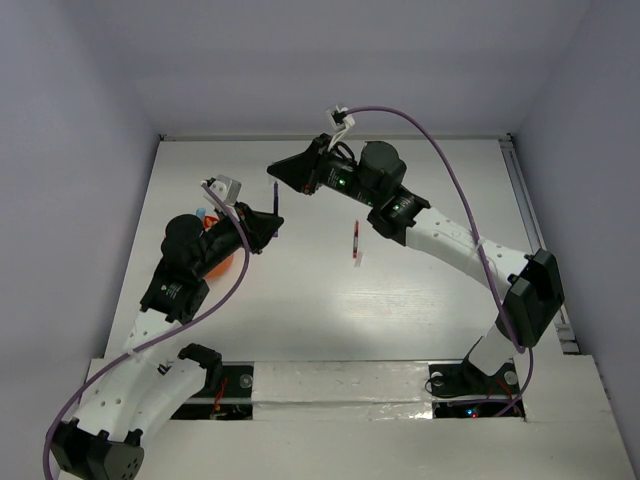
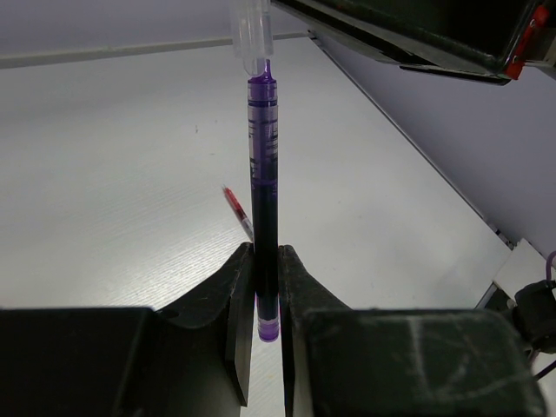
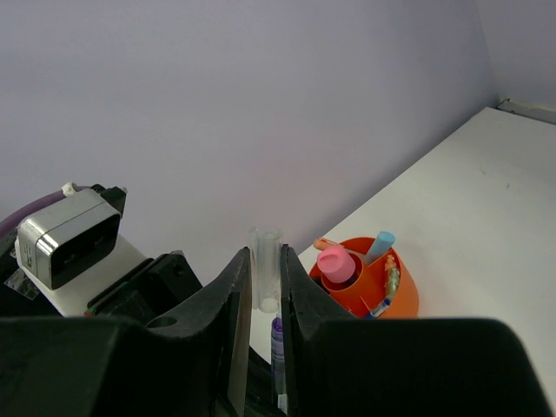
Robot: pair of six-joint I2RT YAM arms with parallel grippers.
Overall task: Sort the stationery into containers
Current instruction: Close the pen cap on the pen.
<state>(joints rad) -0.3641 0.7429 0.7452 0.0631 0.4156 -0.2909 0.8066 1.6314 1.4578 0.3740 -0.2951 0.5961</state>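
My left gripper is shut on a purple pen, which stands up out of the jaws; the top view shows this gripper left of centre. Just past the pen's tip is a clear cap, with my right gripper shut on it. That gripper hangs close above the pen. A red pen lies loose mid-table. The orange pot holds a pink-capped tube, a pale blue cap and other small items. In the top view the left arm mostly hides the pot.
The white table is walled by pale lilac panels at the back and on both sides. A purple cable loops over the right arm. The left wrist camera housing sits close beside the right fingers.
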